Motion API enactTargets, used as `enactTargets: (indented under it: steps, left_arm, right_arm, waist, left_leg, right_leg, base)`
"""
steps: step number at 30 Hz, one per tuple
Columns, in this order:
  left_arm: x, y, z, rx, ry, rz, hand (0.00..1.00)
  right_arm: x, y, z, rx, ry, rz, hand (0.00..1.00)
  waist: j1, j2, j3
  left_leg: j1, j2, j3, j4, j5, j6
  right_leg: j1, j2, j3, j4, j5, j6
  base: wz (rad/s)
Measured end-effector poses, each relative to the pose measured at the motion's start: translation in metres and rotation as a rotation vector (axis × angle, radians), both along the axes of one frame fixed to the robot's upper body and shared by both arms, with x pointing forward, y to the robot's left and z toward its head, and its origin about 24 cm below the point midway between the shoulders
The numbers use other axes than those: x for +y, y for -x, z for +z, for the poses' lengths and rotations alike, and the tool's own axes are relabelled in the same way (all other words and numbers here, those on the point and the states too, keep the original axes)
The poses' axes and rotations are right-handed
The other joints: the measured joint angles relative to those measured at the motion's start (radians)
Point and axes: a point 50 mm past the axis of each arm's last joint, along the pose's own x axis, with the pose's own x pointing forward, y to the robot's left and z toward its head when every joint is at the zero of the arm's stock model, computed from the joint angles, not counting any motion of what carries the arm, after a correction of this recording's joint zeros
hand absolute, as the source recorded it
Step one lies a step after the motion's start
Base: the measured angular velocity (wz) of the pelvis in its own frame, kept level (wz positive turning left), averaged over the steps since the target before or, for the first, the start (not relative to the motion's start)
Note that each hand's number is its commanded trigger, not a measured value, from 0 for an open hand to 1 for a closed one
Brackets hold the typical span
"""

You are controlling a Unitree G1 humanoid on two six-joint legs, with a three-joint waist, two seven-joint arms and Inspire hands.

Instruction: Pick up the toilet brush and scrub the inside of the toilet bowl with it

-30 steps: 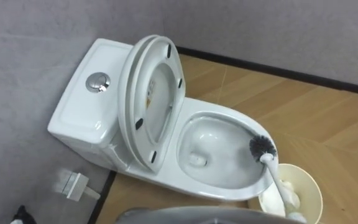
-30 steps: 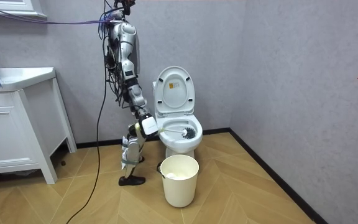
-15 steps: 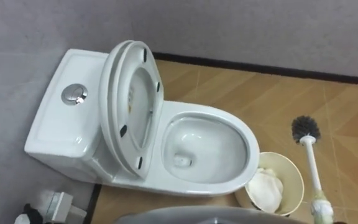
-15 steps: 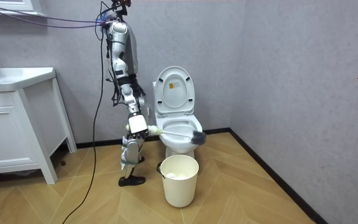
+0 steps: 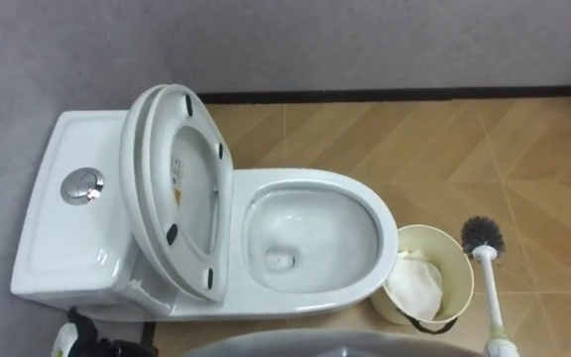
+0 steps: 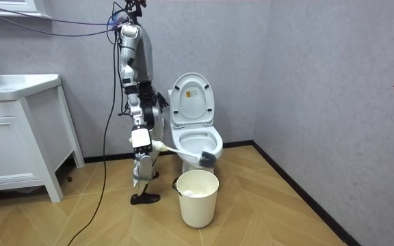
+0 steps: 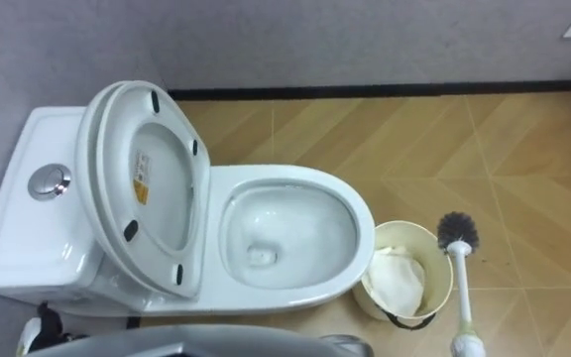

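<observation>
The white toilet (image 5: 360, 200) stands against the grey wall, its seat and lid (image 5: 171, 188) raised against the tank. Its bowl holds a little water. The toilet brush (image 5: 483, 235) has a dark bristle head and a white handle, and it hangs outside the bowl, over the floor just right of the waste bin (image 5: 461, 265). In the room view I stand at the toilet's left with my right hand (image 6: 142, 139) shut on the handle. From there the brush (image 6: 206, 158) slants down in front of the bowl (image 6: 200, 145), above the bin (image 6: 197, 198).
The cream bin holds a white bag (image 5: 414, 288) and stands close to the bowl's front. A round flush button (image 5: 83, 184) sits on the tank. Wood floor spreads to the right. A white cabinet (image 6: 19, 137) stands at the room view's left.
The brush has left the bowl, swung right past the bin and dropped lower. In the room view my right arm has lowered. The eye view has shifted.
</observation>
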Motion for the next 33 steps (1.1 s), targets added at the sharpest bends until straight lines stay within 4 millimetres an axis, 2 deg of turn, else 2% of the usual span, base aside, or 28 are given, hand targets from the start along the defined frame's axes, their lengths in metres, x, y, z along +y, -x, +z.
enactTargets:
  steps: [4, 6, 12, 20, 33]
  left_arm:
    - [-0.001, 0.001, -0.001, 0.014, 0.020, -0.007, 0.00]
    - [-0.002, 0.007, -0.004, 0.058, 0.028, -0.026, 0.00]
    - [-0.008, 0.018, -0.010, 0.168, 0.072, -0.062, 0.00]
    - [-0.012, 0.019, -0.012, 0.215, 0.116, -0.092, 0.00]
    - [-0.017, 0.023, -0.014, 0.249, 0.155, -0.139, 0.00]
  right_arm:
    - [0.001, 0.003, -0.001, 0.018, -0.028, -0.001, 0.00]
    - [0.002, 0.003, -0.002, 0.023, -0.042, 0.000, 0.00]
    - [0.005, 0.008, -0.004, 0.071, -0.089, -0.004, 0.00]
    - [0.011, 0.005, -0.007, 0.108, -0.160, 0.039, 0.00]
    - [0.020, 0.000, -0.012, 0.147, -0.300, 0.069, 0.00]
  waist:
    - [0.000, -0.002, -0.0003]
    - [0.001, 0.002, 0.0018]
    - [-0.004, -0.002, 0.0016]
    - [-0.005, -0.007, -0.0020]
    - [-0.003, -0.015, 0.0028]
  left_leg:
    - [0.000, 0.001, 0.000, -0.011, 0.000, 0.000]
    - [0.001, 0.001, 0.005, -0.011, 0.000, 0.000]
    - [0.000, 0.002, 0.010, -0.013, 0.000, 0.000]
    - [-0.003, 0.002, 0.001, -0.012, 0.000, 0.000]
    - [0.005, 0.003, -0.002, -0.011, 0.000, 0.000]
  right_leg:
    - [-0.005, 0.002, 0.002, 0.000, 0.000, 0.000]
    - [-0.005, 0.004, 0.009, -0.001, 0.003, 0.002]
    - [-0.010, 0.005, 0.013, 0.001, 0.005, 0.003]
    - [-0.007, 0.006, 0.011, 0.003, 0.007, 0.001]
    - [0.004, 0.006, 0.011, -0.015, 0.010, 0.002]
  base:
    - [0.00]
    - [-0.05]
    - [-0.02]
    - [0.01]
    - [0.00]
